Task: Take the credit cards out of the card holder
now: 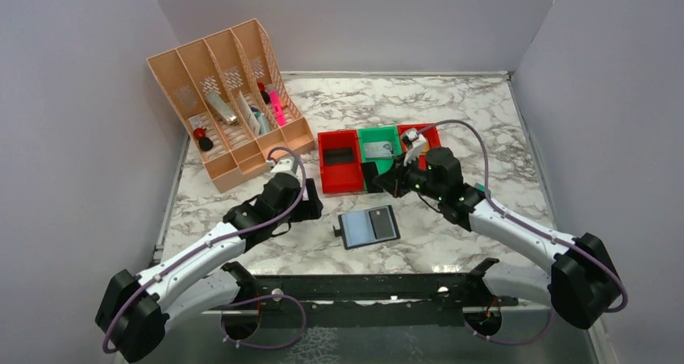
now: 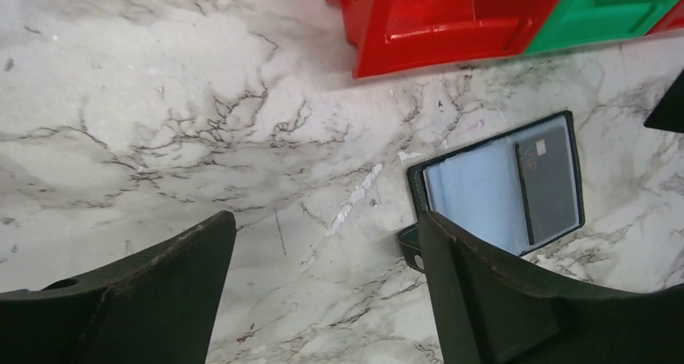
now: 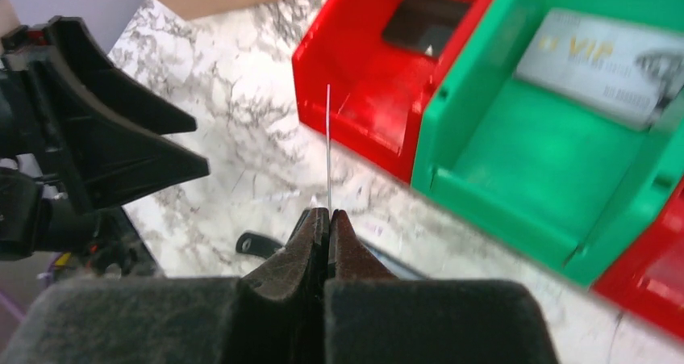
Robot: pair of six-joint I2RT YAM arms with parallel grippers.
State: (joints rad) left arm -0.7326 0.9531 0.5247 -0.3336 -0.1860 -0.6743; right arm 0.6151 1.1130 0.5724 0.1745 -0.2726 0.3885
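The black card holder point(image 1: 369, 226) lies open on the marble table, between the two arms. One dark credit card point(image 1: 385, 223) sits in its right panel; it also shows in the left wrist view point(image 2: 548, 190). My right gripper point(image 1: 381, 179) is shut on another dark card point(image 1: 369, 175), held on edge in front of the bins; in the right wrist view that card point(image 3: 328, 146) is a thin line sticking up from the pinched tips point(image 3: 329, 212). My left gripper point(image 2: 323, 227) is open and empty, just left of the holder point(image 2: 484, 194).
A red bin point(image 1: 339, 182) holds a dark card point(image 1: 339, 156). A green bin point(image 1: 379, 131) holds a grey VIP card point(image 3: 597, 61). Another red bin point(image 1: 431, 131) stands to their right. An orange file organizer point(image 1: 230, 98) stands at the back left.
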